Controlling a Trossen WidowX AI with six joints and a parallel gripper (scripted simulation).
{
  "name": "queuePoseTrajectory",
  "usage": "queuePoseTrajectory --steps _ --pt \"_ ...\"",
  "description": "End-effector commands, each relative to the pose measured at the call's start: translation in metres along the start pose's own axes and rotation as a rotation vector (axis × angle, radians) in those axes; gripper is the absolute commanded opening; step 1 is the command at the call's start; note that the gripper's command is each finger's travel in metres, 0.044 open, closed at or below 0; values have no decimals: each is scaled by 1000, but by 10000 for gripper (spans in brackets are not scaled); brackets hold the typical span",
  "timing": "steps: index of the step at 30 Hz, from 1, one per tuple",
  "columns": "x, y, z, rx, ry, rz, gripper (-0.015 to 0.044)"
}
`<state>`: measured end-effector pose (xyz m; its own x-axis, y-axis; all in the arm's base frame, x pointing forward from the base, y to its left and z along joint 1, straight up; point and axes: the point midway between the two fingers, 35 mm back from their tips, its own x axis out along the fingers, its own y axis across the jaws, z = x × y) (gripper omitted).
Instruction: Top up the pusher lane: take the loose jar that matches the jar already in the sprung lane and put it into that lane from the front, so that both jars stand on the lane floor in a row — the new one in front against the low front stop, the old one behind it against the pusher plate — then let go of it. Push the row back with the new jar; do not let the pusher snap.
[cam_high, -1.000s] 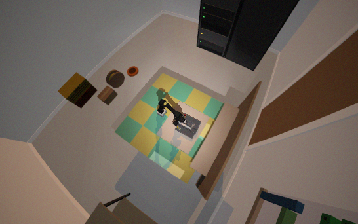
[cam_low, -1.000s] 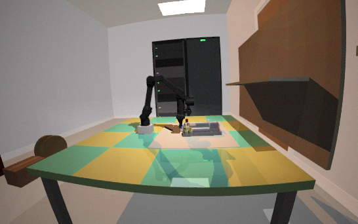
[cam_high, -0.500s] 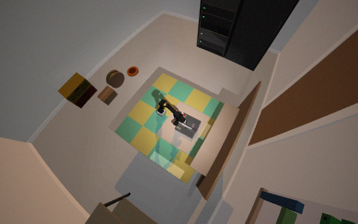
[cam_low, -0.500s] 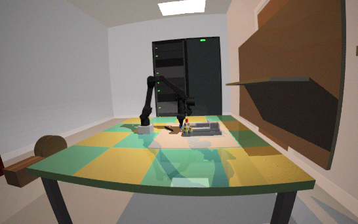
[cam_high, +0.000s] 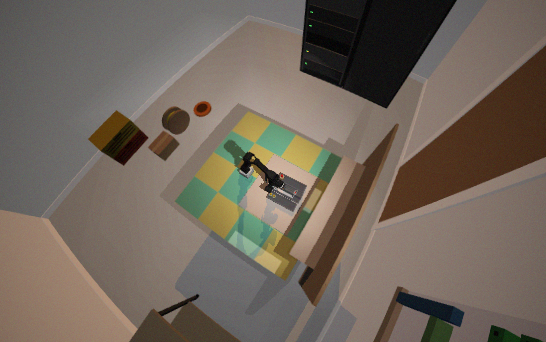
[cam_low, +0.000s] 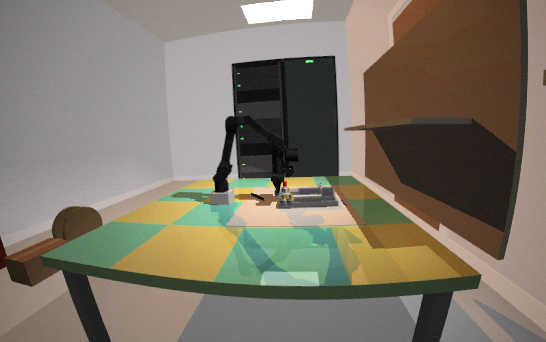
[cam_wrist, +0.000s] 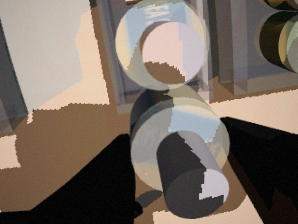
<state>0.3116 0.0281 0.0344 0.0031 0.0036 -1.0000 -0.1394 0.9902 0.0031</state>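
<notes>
Your gripper (cam_high: 269, 189) (cam_low: 278, 192) (cam_wrist: 174, 135) grips a jar (cam_wrist: 172, 142) between its fingers, just before the lane jar (cam_wrist: 161, 45); contact unclear.

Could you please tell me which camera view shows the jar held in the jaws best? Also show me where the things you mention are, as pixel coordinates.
The wrist view: the held jar (cam_wrist: 145, 145) fills its lower middle, with its round body and dark knob plain between the jaws. In the exterior view it is too small to make out at the arm's tip, and from the top the arm seems to cover it.
</notes>
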Motion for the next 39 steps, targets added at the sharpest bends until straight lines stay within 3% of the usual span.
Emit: queuePoseTrajectory --steps 1,39 --pt "-2 0 11 2 -28 -3 0" --pt "-4 0 27 2 -29 -3 0"
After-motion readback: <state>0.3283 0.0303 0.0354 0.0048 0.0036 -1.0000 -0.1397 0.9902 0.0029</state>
